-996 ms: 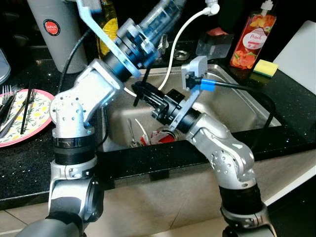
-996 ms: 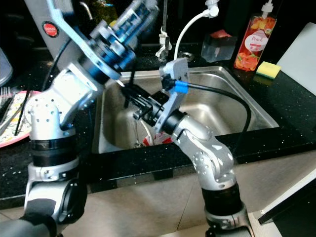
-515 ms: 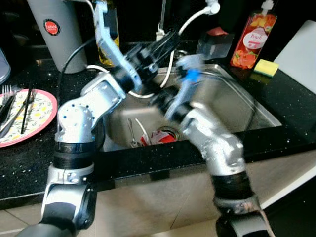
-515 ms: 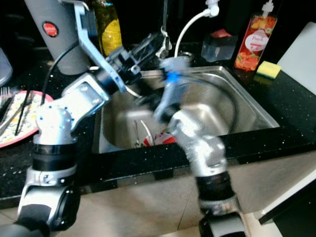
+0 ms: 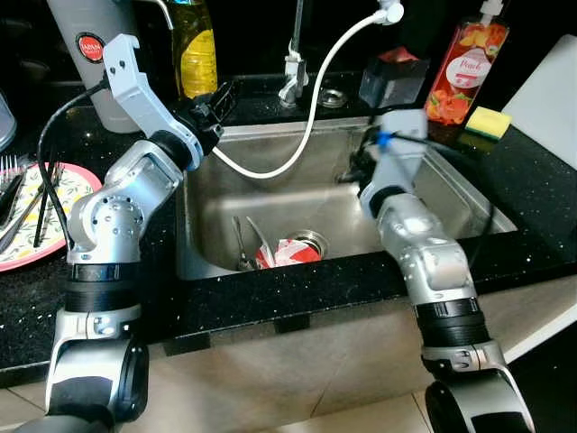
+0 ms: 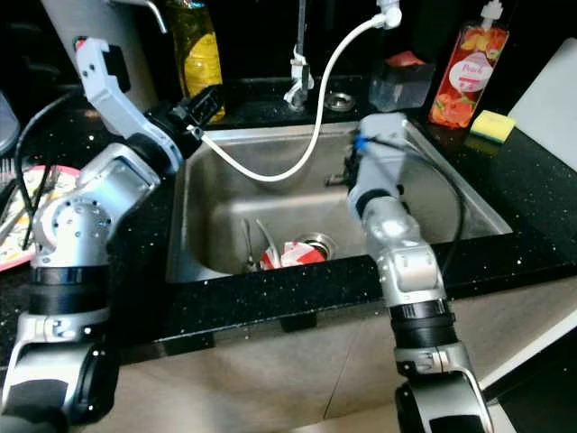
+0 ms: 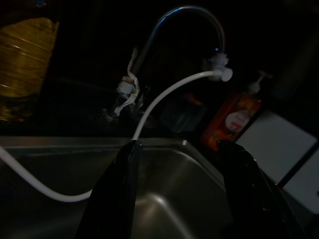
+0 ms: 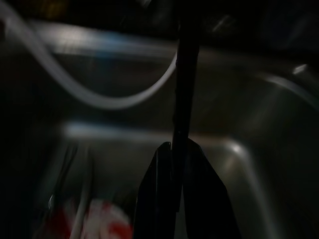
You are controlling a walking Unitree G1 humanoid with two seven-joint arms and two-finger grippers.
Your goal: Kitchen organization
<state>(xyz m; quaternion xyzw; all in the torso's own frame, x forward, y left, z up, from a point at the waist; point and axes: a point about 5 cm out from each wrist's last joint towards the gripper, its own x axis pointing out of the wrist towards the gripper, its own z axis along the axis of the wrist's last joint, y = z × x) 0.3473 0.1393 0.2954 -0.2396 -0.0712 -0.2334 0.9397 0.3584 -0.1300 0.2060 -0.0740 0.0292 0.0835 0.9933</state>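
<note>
A thin dark utensil (image 8: 183, 74) is pinched between the nearly closed fingers of the right pincer (image 8: 178, 164), above the sink (image 5: 469, 194) at its right side. More cutlery (image 5: 245, 245) lies by the drain. The left pincer (image 7: 182, 149) hangs spread and empty at the sink's back left corner. The utensil is best lowered into the sink before it is let go there.

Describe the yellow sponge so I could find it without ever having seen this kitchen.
Start at the steel sink set into the black counter and look to its far right corner. There stands a tall orange soap bottle with a pump, and the sponge lies just to its right on the counter. It is the only small, flat, yellow block there.
</note>
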